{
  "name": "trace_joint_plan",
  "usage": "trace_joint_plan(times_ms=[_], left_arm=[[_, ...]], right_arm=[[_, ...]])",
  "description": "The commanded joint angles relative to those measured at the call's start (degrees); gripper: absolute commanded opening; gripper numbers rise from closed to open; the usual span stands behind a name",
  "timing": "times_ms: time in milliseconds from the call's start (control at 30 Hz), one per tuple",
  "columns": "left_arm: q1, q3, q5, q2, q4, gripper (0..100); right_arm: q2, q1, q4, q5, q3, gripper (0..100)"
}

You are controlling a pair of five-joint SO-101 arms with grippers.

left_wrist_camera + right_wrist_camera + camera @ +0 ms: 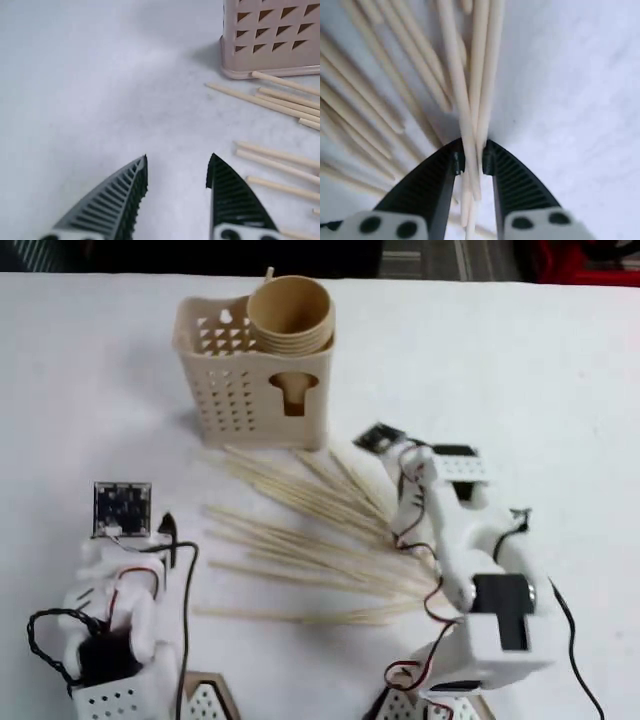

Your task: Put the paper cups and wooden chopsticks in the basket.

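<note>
A beige perforated basket (252,380) stands at the table's back, with stacked paper cups (290,312) inside it. Wooden chopsticks (320,540) lie fanned over the table in front of the basket. My right gripper (470,157) is down in the fan's right side, shut on a few chopsticks (470,100) that run out between its fingers. In the high view that arm (450,530) reaches over the pile. My left gripper (177,172) is open above bare table at the front left, with chopstick ends (280,105) and the basket's corner (270,40) off to one side.
The white table (100,360) has free room to the left and right of the basket. Both arm bases (110,660) sit at the front edge. A small dark square part (122,505) tops the left arm.
</note>
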Motion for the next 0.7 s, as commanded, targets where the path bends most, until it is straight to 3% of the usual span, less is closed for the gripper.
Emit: trace_joint_plan(times_ms=[0,200,433,667], left_arm=[[-0.5,-0.4,-0.5,-0.5,-1.2,20],[-0.5,-0.3,-0.5,-0.5,-1.2,20],[-0.5,-0.3,-0.5,-0.5,-1.2,20],[-0.5,-0.3,-0.5,-0.5,-1.2,20]], right_arm=[[-7.8,4.6,0.8,5.5,3.8,1.7],[-13.9,10.8,0.9,12.3,7.6,1.7],[-15.4,8.2,0.7,12.6,10.0,2.0],[-15.4,2.0,0.7,1.0,9.9,20.2]])
